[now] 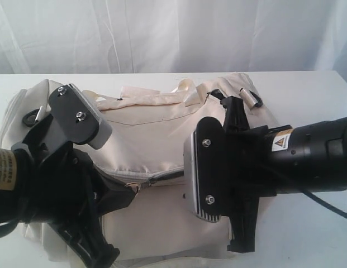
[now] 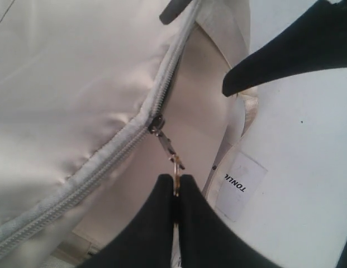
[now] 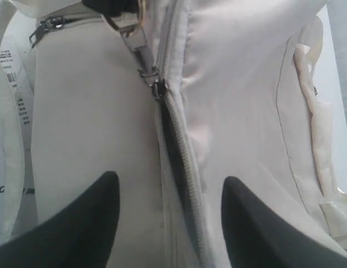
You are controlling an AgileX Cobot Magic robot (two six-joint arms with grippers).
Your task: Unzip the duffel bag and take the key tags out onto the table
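The cream duffel bag (image 1: pixel 162 139) lies across the white table (image 1: pixel 307 89). My left gripper (image 2: pixel 177 180) is shut on the metal zipper pull (image 2: pixel 169 148), which hangs from the slider (image 2: pixel 155 124) on the grey zipper. In the exterior view that gripper (image 1: pixel 131 192) sits at the bag's front left. My right gripper (image 3: pixel 170 181) is open over the bag, one finger on each side of the zipper line. Behind the slider (image 3: pixel 156 86) a short stretch is parted, showing a dark gap (image 3: pixel 172 151). The key tags are out of view.
Webbing straps (image 1: pixel 156 97) lie bunched along the bag's far edge, with a black clip (image 1: pixel 32 114) at its left end. A white label (image 2: pixel 240 187) hangs beside the bag on the table. A white curtain (image 1: pixel 173 33) stands behind the table.
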